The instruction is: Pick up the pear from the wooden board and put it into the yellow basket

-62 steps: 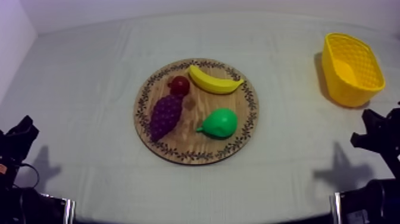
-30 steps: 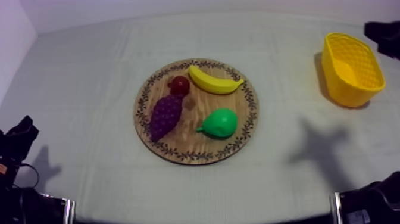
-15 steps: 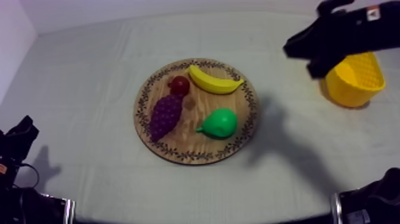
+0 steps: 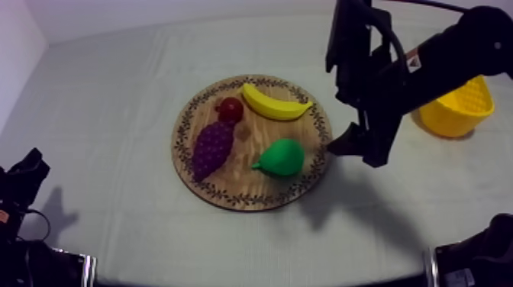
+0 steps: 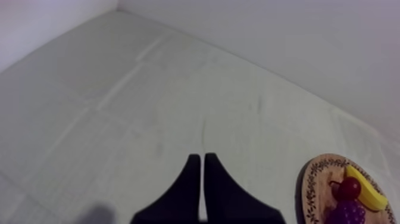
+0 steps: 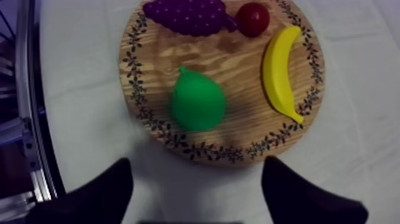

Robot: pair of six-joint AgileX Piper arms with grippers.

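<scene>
Pear (image 4: 282, 157) lies on the wooden board (image 4: 243, 183) by its right rim, the right gripper (image 4: 353, 145) just beside that rim, the yellow basket (image 4: 458, 114) well apart; left wrist view: left gripper (image 5: 199, 179) a narrow wedge, holding nothing; right wrist view: fingers spread wide, empty, near the pear.

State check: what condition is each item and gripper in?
pear: lying on the wooden board, not gripped
banana: lying on the board
grapes: lying on the board
small red fruit: on the board, between grapes and banana
yellow basket: upright, partly behind the right arm
right gripper: open, empty, just off the board's rim near the pear
left gripper: shut on nothing, over bare cloth
</scene>
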